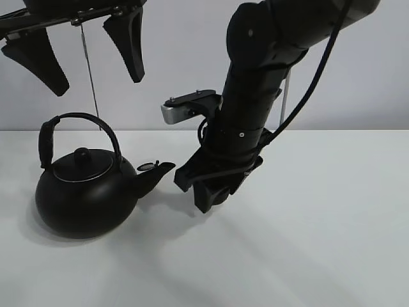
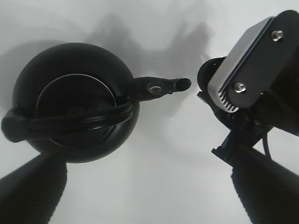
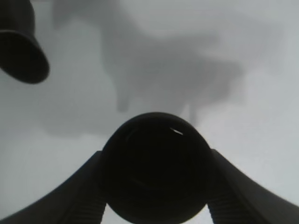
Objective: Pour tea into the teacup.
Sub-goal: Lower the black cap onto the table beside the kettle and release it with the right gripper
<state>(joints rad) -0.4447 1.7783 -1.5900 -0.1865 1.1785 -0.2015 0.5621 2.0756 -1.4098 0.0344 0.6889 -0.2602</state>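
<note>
You're holding the teacup (image 3: 156, 186) in your right pincer (image 3: 155, 158), which is clamping closed with one finger on each side of the round black bowl, and you're parking it low over the desk (image 1: 319, 224) just right of the kettle (image 1: 83, 195), with the spout (image 1: 160, 171) pointing straight at it across a small gap; I cannot tell whether the cup's base is touching the desk or hanging just clear of it. Your left pincer (image 1: 98, 86) is hovering well above the kettle with its jaws spread as wide as they go, holding nothing and touching nothing. So the step in hand, as I'm reading it, is setting the teacup down on the desk beside the kettle. To get hold of the kettle well afterwards, you're wanting to bring that open pincer straight down over the crown of the arched handle (image 1: 83, 118), with one finger going on each side of the arch, and you're closing only once the bar is sitting deep between the pads, because a round kettle is likely to swing under a shallow grip. The handle is standing upright above the lid (image 1: 83, 165), so you're having clear access from above. When you're lifting, you're raising slowly and tipping towards the right so the spout is coming over the cup's mouth rather than its rim. For now you're lowering the right arm and keeping the cup level, since the spout is close and a nudge could knock it.
</note>
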